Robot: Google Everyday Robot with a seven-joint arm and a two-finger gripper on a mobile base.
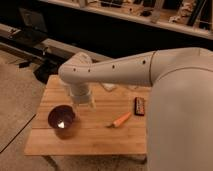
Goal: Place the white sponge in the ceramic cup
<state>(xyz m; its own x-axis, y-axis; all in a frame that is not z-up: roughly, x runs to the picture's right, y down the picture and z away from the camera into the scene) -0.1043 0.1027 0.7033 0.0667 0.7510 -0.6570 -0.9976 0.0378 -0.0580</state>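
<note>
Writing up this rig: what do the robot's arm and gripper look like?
The arm is a thick, smooth, off-white tube with a rounded joint and small dark dots along its side. The pale, stubby gripper sits under the wrist, above the table beside the dark cup.

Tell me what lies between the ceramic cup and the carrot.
Only bare table between cup and carrot, camera view; the tool hangs near the cup.

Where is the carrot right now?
In the camera view the carrot lies on the table, right of the dark cup, near a dark bar; the gripper hangs close beside that cup.
</note>
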